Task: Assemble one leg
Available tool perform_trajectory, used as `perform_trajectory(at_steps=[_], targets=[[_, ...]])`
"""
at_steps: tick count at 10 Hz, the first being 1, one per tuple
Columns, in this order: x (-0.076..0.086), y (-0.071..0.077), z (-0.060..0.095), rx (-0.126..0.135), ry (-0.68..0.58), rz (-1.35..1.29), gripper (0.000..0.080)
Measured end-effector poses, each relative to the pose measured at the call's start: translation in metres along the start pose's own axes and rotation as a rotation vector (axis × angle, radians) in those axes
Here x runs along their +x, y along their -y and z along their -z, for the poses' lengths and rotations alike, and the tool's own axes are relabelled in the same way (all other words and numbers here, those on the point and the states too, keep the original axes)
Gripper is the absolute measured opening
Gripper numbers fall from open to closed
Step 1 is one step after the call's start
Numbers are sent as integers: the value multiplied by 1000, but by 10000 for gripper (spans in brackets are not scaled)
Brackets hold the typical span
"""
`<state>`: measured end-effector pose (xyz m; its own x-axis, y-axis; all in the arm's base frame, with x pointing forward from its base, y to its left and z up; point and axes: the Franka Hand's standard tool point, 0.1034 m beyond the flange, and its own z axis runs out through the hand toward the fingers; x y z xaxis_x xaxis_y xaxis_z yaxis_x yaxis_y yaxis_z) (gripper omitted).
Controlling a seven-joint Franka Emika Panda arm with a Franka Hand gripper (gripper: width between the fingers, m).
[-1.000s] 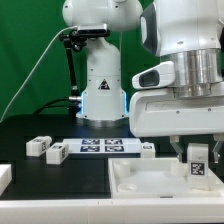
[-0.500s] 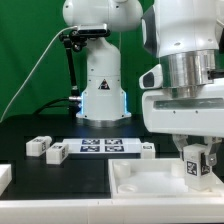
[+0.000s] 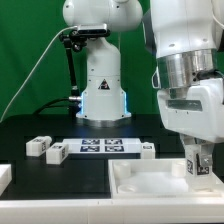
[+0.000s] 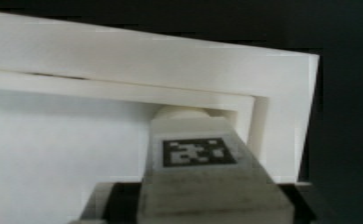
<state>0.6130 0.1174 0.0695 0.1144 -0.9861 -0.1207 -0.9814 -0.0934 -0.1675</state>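
My gripper [image 3: 200, 165] is shut on the leg [image 3: 197, 167], a small white block with a black-and-white tag on its face. It holds the leg upright over the right part of the wide white panel [image 3: 150, 180]. In the wrist view the leg [image 4: 199, 155] points into a recessed corner of the panel [image 4: 89, 130]; its tip sits close to the raised rim [image 4: 284, 100]. The dark fingers [image 4: 125, 200] clamp both sides of the leg. Whether the leg touches the panel I cannot tell.
The marker board [image 3: 103, 147] lies on the black table behind the panel. Three small white blocks lie near it: two at the exterior view's left [image 3: 38, 146] [image 3: 57, 153], one by the board's right end [image 3: 148, 150]. The robot base [image 3: 100, 90] stands at the back.
The wrist has turned and tilted, but the gripper with the leg has stayed in the same place.
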Motion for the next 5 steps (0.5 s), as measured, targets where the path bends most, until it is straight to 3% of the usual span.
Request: perform_trajectory(at_steps=[2, 3, 4, 5], targets=[[-1, 0, 0, 2, 6, -57, 291], [-1, 0, 0, 2, 6, -9, 470], [-2, 0, 0, 2, 7, 12, 587], [-2, 0, 0, 3, 4, 184, 635]])
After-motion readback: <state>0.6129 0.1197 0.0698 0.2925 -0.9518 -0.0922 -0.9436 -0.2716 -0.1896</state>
